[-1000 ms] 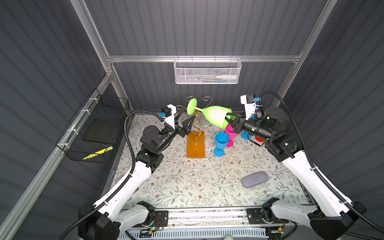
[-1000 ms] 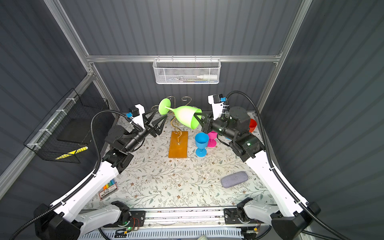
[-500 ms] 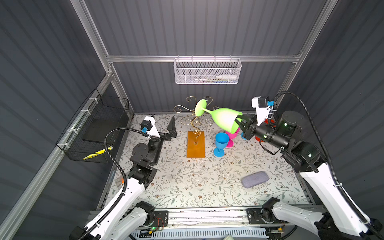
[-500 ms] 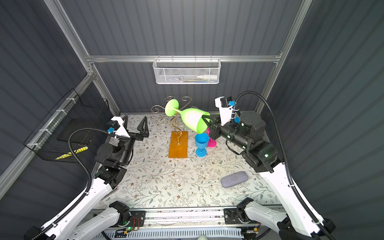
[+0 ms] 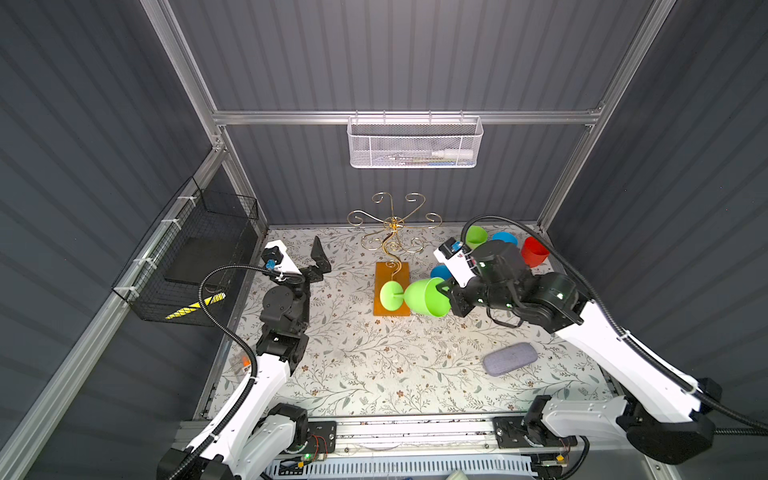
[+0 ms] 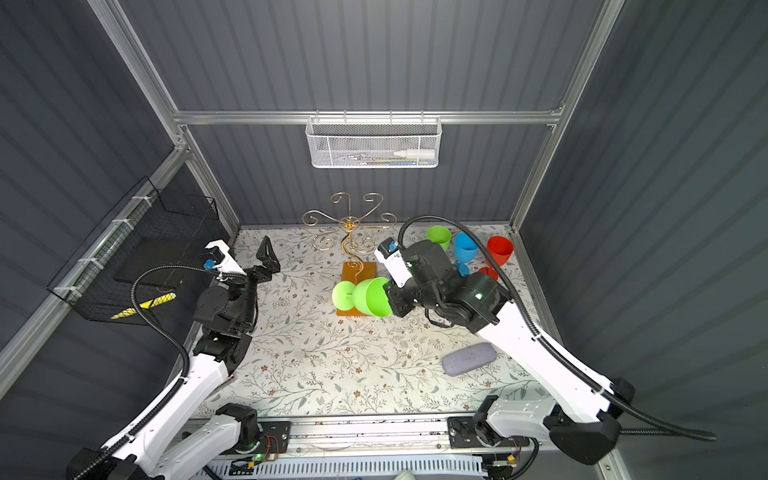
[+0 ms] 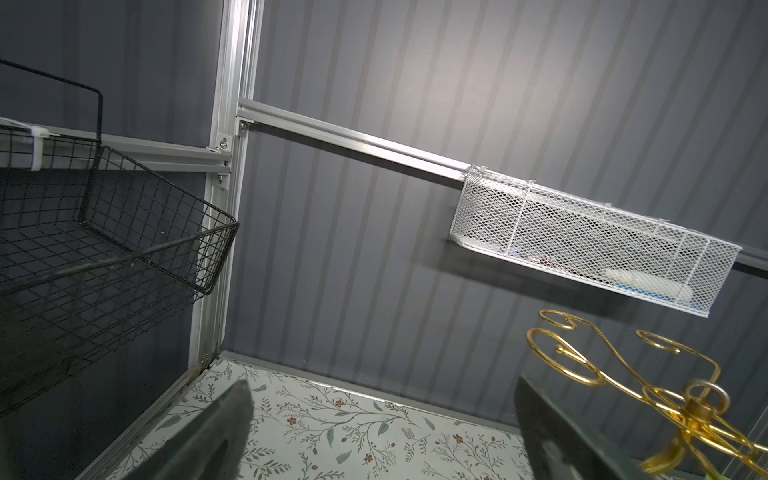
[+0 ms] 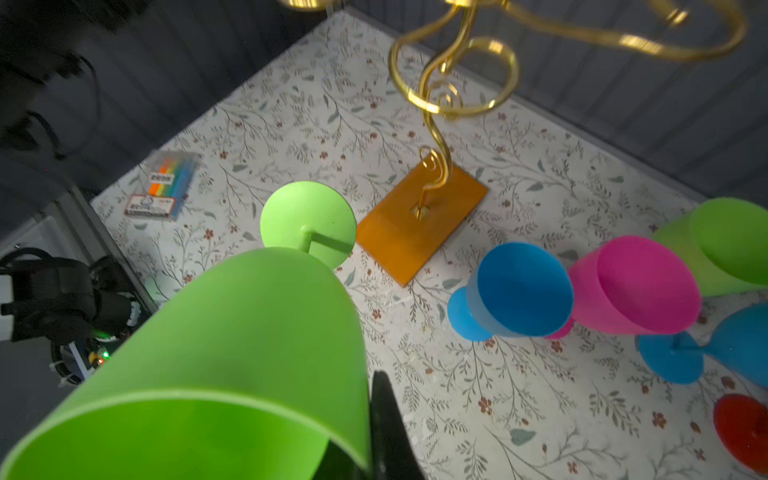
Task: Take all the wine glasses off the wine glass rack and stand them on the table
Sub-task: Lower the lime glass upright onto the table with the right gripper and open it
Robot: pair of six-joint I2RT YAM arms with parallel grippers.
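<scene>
One grey pouch (image 5: 510, 358) lies nearest, at the lower right of a top view, on the floral tabletop (image 5: 374, 374) beside the right forearm. If the glass is to be set down there, the pouch could get in the way.

Just beyond, mid-frame, the right pincer (image 5: 449, 296) is clenched on the rim of the green wine glass (image 5: 426, 298). The glass hangs sideways, clear of the scroll arms, its foot in front of the amber base of the wine glass rack (image 5: 385, 276). A grip on the rim alone makes the stem and foot a long lever, so the glass may twist or slip. A swing toward frame left could clip the wavy stem and rock the rack. Whether foot and base touch cannot be told from above, and the finger inside the bowl is hidden.

At mid-left the left pincer (image 7: 382, 415) stands released, holding nothing.

Farther back, a blue glass (image 8: 523, 291) and its neighbours stand just behind the right wrist, which could topple them. The pink glass (image 8: 636, 286) is hidden in both top views. Farthest, the white mesh basket (image 5: 415, 145) holds things too small to name.
</scene>
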